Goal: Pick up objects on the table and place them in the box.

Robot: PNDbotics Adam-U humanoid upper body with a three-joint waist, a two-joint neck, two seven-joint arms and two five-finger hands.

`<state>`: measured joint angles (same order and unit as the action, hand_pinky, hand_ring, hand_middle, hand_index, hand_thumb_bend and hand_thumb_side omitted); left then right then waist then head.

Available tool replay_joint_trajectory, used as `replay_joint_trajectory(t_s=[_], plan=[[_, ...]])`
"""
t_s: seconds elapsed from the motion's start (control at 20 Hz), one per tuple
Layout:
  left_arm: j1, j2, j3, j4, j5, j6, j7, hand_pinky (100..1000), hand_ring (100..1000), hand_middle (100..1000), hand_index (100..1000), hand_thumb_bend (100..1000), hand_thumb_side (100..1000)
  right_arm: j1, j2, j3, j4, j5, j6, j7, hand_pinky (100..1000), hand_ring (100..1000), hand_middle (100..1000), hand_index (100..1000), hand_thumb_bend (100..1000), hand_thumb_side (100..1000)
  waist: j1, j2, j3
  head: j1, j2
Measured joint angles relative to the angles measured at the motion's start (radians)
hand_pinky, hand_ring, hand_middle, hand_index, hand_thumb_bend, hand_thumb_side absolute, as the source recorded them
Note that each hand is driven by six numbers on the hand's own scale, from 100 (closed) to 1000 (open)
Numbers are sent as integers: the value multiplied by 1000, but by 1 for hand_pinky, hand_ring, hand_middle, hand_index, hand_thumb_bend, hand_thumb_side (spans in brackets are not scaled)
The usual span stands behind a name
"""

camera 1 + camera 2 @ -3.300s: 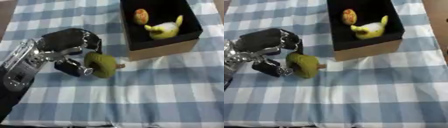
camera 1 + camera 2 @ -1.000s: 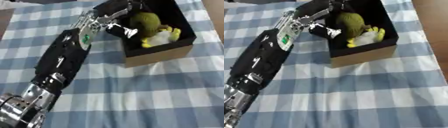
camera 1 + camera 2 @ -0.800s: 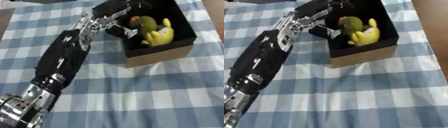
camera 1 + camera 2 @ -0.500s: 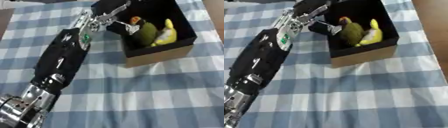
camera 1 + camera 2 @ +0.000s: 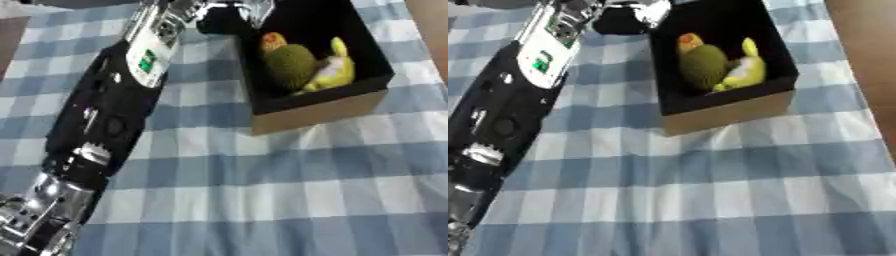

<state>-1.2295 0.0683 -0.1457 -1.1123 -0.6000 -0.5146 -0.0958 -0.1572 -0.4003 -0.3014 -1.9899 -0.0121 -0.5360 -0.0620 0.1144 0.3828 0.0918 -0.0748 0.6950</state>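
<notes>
Since 0.5 s ago the left hand (image 5: 229, 14) has pulled back from over the box (image 5: 325, 110) toward its far-left corner, and the green fruit (image 5: 290, 66) it carried earlier now lies loose inside. Left arm (image 5: 114, 110) stretches diagonally from the lower left of the view up to the top edge; the hand sits at the very top, just beside the box's left wall, partly cut off by the frame. Nothing shows between its fingers, but cannot tell whether they are curled or straight. A white label with a green mark is on the forearm (image 5: 546, 50).

Box: brown cardboard outside, black inside, standing on the blue-and-white checked cloth (image 5: 289, 200) at upper right of centre. Inside it the green fruit lies roughly in the middle of the floor. Touching it on the right is a yellow banana-shaped toy (image 5: 748, 70), curved, one tip pointing up toward the far wall. Just behind the green fruit, at its upper left, a small orange-yellow thing (image 5: 688, 41) touches it or nearly so; cannot make out what it is.

Brown tabletop (image 5: 872, 60) shows along the right edge past the cloth. Right hand in no view.
</notes>
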Motion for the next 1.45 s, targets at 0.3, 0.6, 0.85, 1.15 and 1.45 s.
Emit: replay_joint_trajectory(t_s=[0.3, 0.6, 0.85, 1.15, 1.45], plan=[[122, 122, 9, -294, 350, 131, -36, 738, 815, 739, 893, 100, 589, 0, 0, -1, 0, 1, -13, -12, 953, 1000, 426, 984, 100, 470, 0, 0, 12, -2, -2], [276, 191, 84, -529, 627, 254, -39, 743, 809, 731, 899, 100, 634, 8, 3, -7, 0, 10, -34, -28, 951, 1000, 429, 982, 100, 470, -30, 2, 25, -2, -12], [395, 199, 162, -679, 777, 315, -23, 746, 804, 722, 899, 100, 645, 13, 20, -12, 0, 22, -53, -42, 950, 1000, 428, 981, 100, 470, -49, 10, 36, -1, -24], [489, 168, 212, -815, 905, 323, -28, 761, 804, 717, 898, 100, 647, 18, 38, -14, 0, 37, -83, -61, 948, 1000, 438, 974, 100, 470, -76, 18, 46, 8, -37], [534, 137, 226, -866, 995, 290, -94, 767, 806, 720, 897, 100, 647, 21, 50, -18, 0, 45, -117, -82, 946, 1000, 448, 969, 100, 470, -92, 21, 50, 17, -45]])
